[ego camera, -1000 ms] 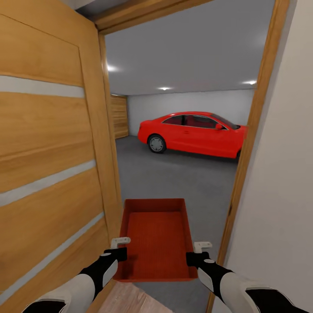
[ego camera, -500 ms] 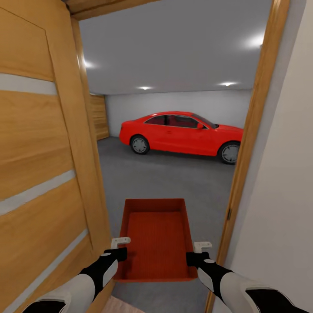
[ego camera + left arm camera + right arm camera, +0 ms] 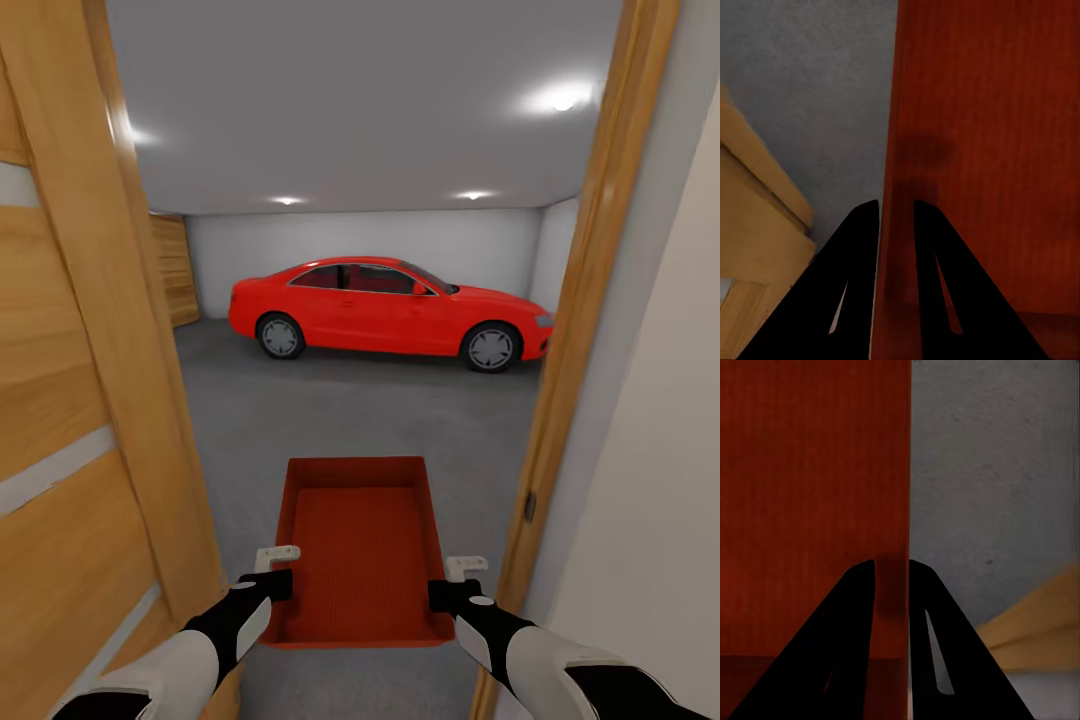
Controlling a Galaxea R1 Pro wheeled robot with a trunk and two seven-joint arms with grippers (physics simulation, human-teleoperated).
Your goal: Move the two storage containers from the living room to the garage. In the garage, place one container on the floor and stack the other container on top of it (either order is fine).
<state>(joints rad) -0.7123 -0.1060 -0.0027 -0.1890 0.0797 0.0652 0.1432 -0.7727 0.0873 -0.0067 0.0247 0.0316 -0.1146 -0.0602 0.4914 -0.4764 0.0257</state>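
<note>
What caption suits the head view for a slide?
Both grippers, left and right, carry an orange-red container through the wooden doorway toward a red car.

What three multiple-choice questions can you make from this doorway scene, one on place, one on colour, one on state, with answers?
1. Where is the car?
A. in the garage beyond the doorway
B. on the wood floor
C. behind the door

2. What colour is the bin?
A. blue
B. orange-red
C. grey

3. How is the bin held?
A. left claw alone
B. resting on the floor
C. both claws on its side walls

Answers: A, it stands on the grey floor ahead; B, its walls show it; C, left claw and right claw each straddle a wall.
</note>
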